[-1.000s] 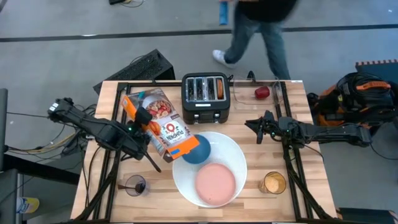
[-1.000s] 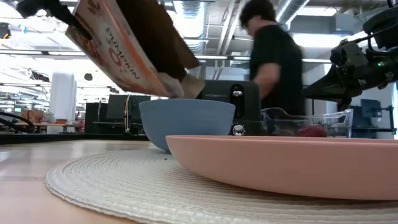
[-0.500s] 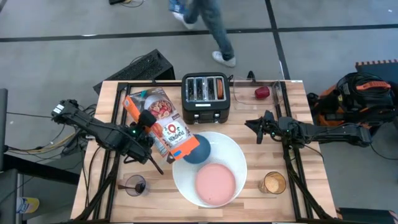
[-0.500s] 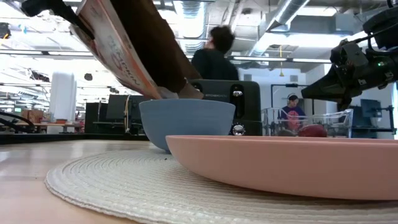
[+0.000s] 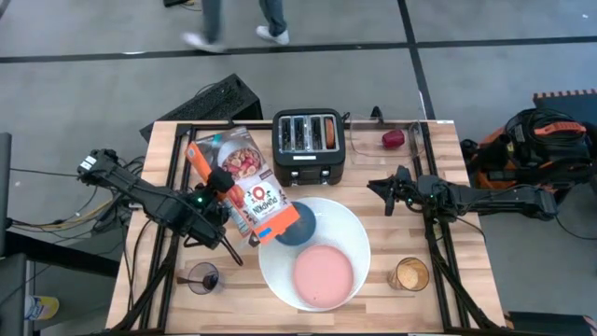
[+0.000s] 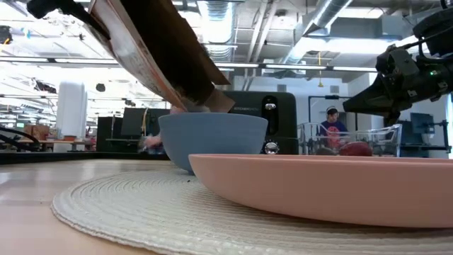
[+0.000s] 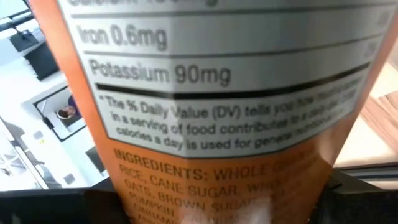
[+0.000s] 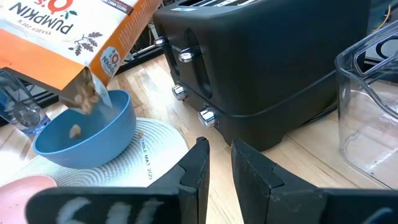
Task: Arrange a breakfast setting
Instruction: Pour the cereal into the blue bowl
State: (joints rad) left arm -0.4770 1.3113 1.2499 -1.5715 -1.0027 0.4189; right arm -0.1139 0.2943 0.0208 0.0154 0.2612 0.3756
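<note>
A: Starting left of the toaster, what is the left gripper doing?

B: It pinches the cereal box by its sides and holds it tipped, mouth down, over the small blue bowl, which sits in front of the toaster on the woven mat. My guess is the tilt is there so the brown cereal slides out; the right wrist view shows pieces dropping into the bowl.

A: And further right?

B: The small pink plate lies on the mat just beside the bowl, farther from the toaster. The right gripper hovers to the toaster's right, fingers slightly open around nothing, apparently waiting clear of the pour. The red fruit sits in a clear container right of the toaster.
</note>
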